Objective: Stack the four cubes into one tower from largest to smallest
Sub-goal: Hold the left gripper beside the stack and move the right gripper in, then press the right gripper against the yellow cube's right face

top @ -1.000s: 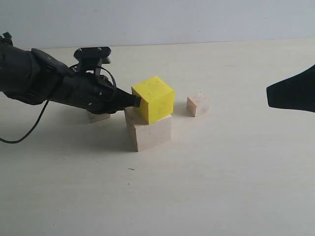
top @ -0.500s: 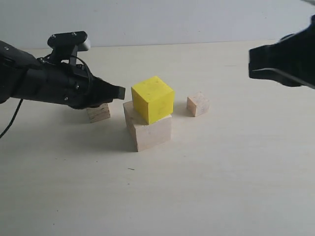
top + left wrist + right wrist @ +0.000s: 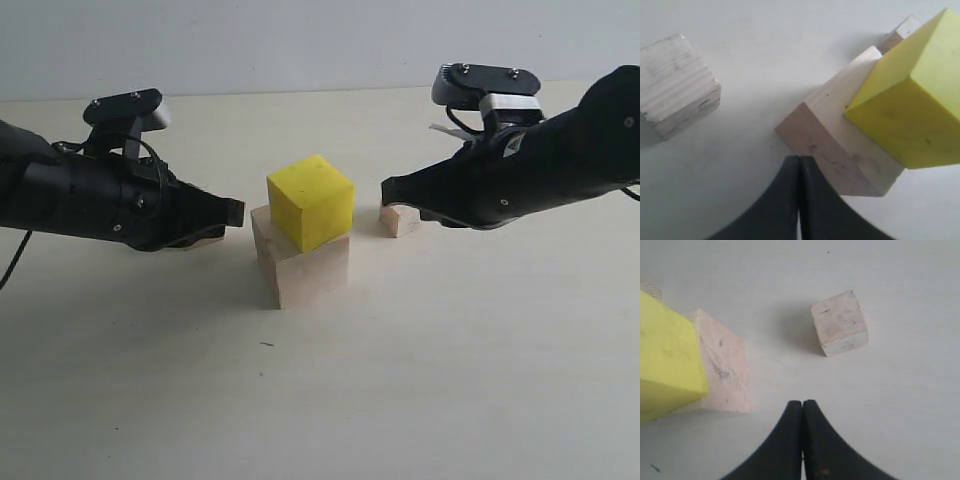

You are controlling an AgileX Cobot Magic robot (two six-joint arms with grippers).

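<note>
The bright yellow cube (image 3: 311, 200) rests skewed on the largest pale wood cube (image 3: 300, 268) at the middle of the table. My left gripper (image 3: 238, 211) is shut and empty, a little to the left of the yellow cube and apart from it. The layered plywood cube (image 3: 675, 82) lies on the table behind that gripper, mostly hidden in the exterior view. The smallest tan cube (image 3: 398, 221) sits on the table right of the stack. My right gripper (image 3: 388, 190) hovers just above and in front of it, shut and empty.
The pale tabletop (image 3: 420, 380) stretches bare in front of the stack. Both black arms lie low over the table on either side of the stack. A grey wall (image 3: 320, 40) closes off the back.
The left gripper has drawn back leftward from the yellow cube, which stays on the pale cube. The right arm has swung in from the right to the small tan cube.
</note>
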